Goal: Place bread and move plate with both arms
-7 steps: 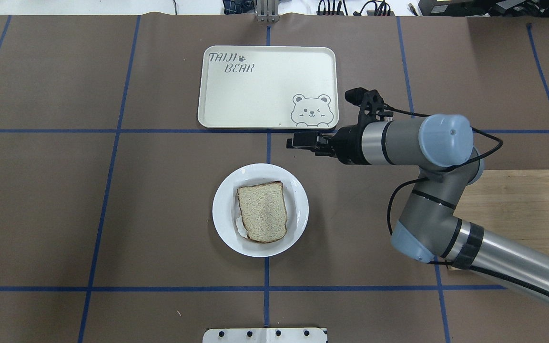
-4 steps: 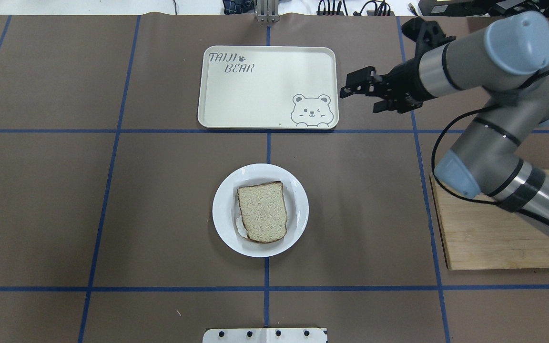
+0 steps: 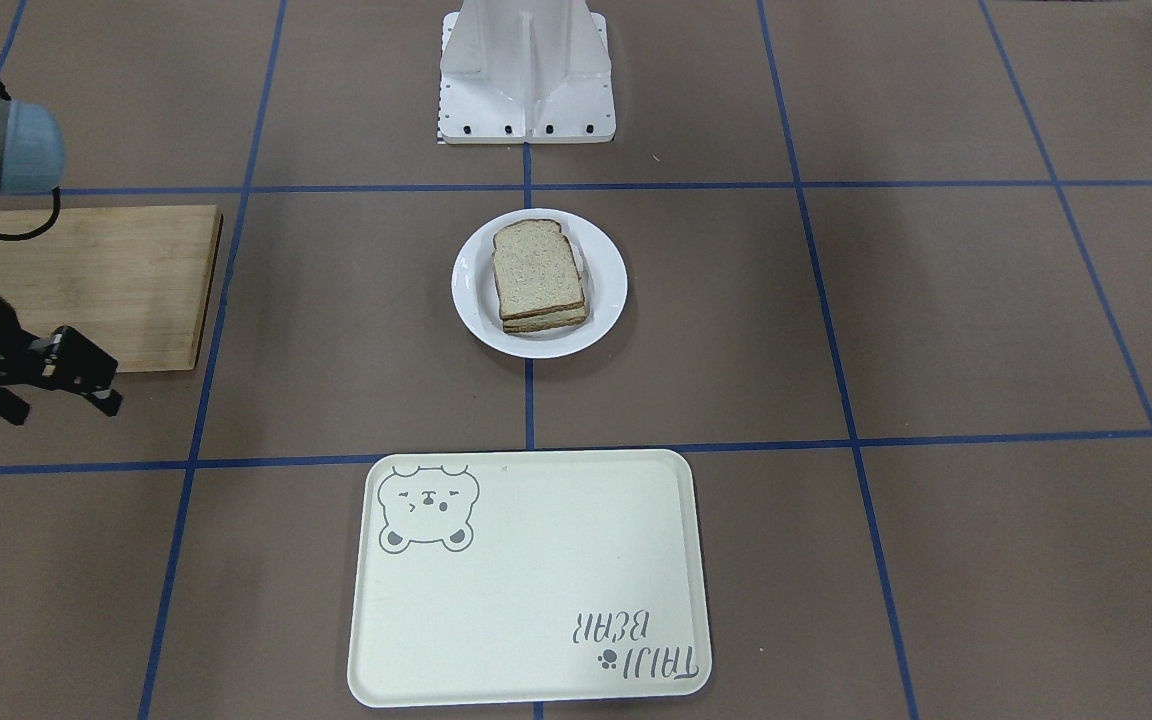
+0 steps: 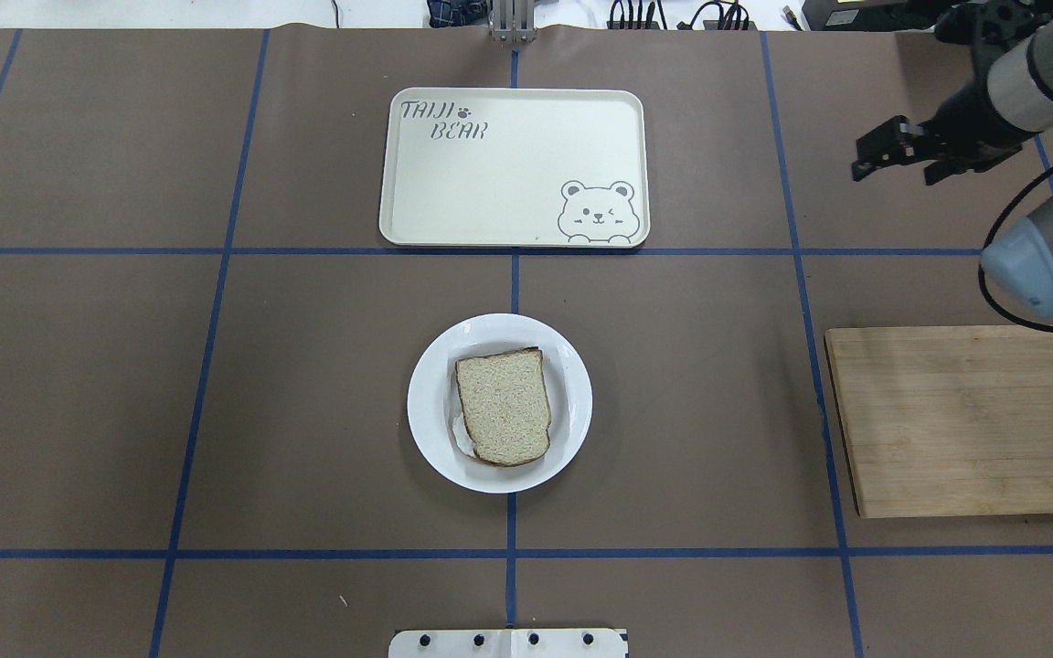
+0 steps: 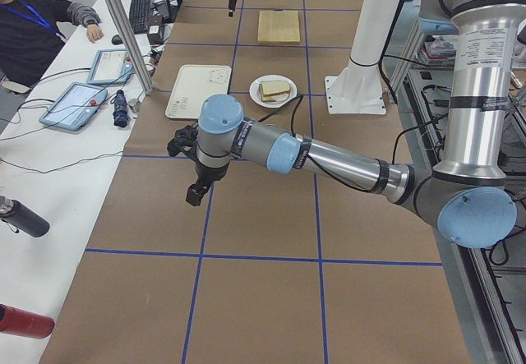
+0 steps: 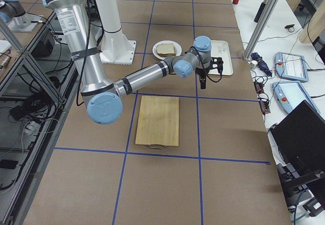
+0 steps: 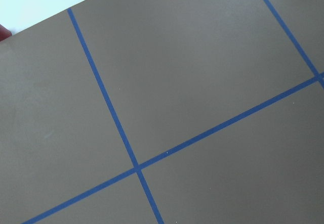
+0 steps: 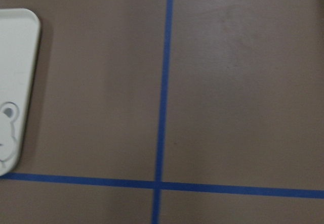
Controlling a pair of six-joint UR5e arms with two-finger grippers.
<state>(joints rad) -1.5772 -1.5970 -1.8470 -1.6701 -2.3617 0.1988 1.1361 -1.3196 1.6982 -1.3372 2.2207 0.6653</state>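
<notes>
- Right gripper (image 4: 897,155), where is it?
- Up over the far right part of the table (image 4: 307,411), away from everything. Its two fingers are wide apart, with nothing between them.
- And the left gripper (image 5: 196,191)?
- It shows only in the side view, hanging over the table off on the robot's left. I cannot tell if it is open or closed.
- Where is the bread (image 4: 502,405)?
- On the plate (image 4: 572,402), lying flat on top of another slice. The plate sits in the middle of the table, in front of the robot.
- Which way is that from the right gripper?
- Back toward the robot and over to its left, well apart. The bread's long side runs from the robot toward the tray (image 4: 490,183), only a little slanted. The tray is beyond the plate, near it but not touching.
- Which gripper is nearer?
- I think the right one, but both are far off.
- What changed?
- A second ago the right gripper was close, just by the tray's near right corner, and its arm hid part of the board (image 4: 965,420). Then it was beside the tray's right edge. Now it is farther right still, and most of the board shows. The bread and plate have not moved.
</notes>
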